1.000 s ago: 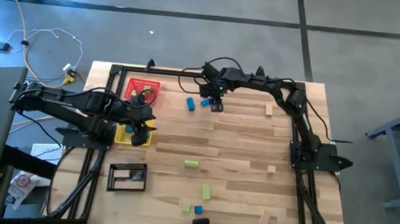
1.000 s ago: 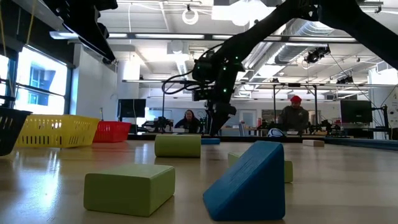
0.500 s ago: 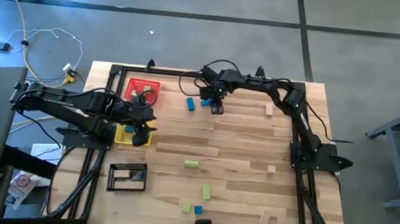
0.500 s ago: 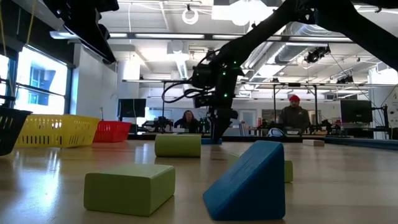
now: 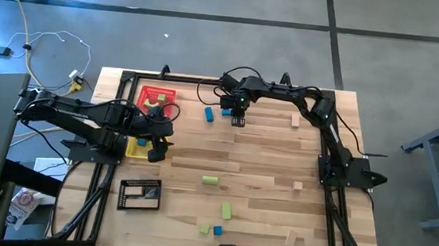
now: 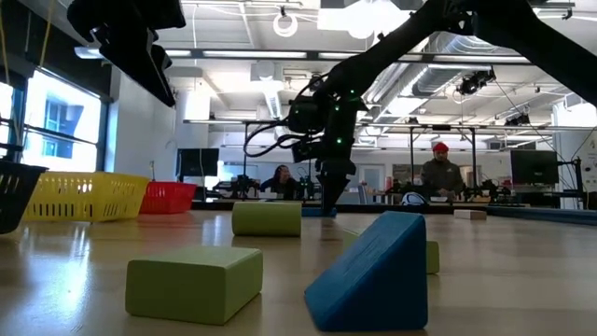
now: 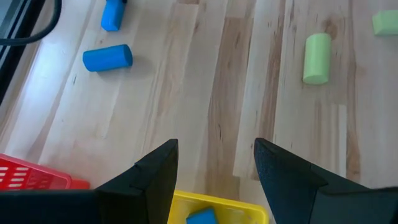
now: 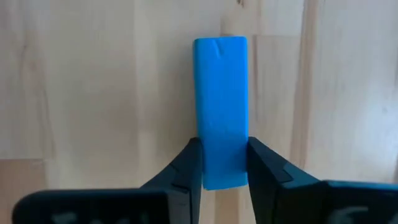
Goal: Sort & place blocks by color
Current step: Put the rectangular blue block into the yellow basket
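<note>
While right gripper (image 5: 237,121) is being held low at table's far side in high view, blue bar is partly hidden beneath it; left gripper (image 5: 155,153) is being kept over yellow tray (image 5: 134,147).

Left wrist view: jaws being held apart, empty; blue block (image 7: 201,216) lying in tray.

Right wrist view: blue bar (image 8: 221,109) being pinched at near end between fingers (image 8: 189,167). Off-centre grip; bar likely to be tipped or swung during lift.

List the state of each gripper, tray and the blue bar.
Right gripper: down at the table, fingers closed on the blue bar.
Blue bar: flat on the table, pinched at one end.
Left gripper: open, empty, above the yellow tray.
Yellow tray: holds a blue block.
Red tray: holds something light green.
Black tray: contents unclear.
</note>
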Available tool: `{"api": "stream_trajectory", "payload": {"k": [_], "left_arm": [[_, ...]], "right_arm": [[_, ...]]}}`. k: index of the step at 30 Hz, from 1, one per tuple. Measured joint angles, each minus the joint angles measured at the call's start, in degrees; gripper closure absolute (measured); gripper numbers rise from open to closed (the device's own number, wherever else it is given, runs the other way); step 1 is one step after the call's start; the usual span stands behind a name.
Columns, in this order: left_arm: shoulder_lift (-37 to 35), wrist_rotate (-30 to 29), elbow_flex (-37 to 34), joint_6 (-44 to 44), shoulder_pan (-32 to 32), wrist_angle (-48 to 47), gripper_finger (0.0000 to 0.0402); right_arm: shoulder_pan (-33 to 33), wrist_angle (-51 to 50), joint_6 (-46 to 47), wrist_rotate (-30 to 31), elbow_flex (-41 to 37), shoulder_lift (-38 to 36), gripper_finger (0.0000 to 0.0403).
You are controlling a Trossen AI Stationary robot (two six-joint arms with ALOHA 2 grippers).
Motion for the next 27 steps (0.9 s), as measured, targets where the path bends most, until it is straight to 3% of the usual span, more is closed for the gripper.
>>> {"api": "stream_trajectory", "payload": {"k": [3, 9, 18, 27], "left_arm": [[0.1, 0.0, 0.0, 0.0, 0.0, 0.5, 0.0206], [0.1, 0.1, 0.0, -5.4, 0.9, 3.1, 0.0206], [0.1, 0.4, 0.0, -11.1, 7.7, 4.4, 0.0206], [0.1, 3.4, 0.0, -10.9, 12.7, 4.2, 0.0206]], "right_arm": [[0.3, -1.7, 1.3, 0.4, 0.0, -0.3, 0.0332], [3.4, -2.6, 3.2, 6.9, -0.1, -3.2, 0.0332], [10.3, -1.9, 6.1, 12.0, -0.1, -8.9, 0.0332], [18.4, 5.8, 7.4, 15.9, -0.1, -10.5, 0.0332]]}}
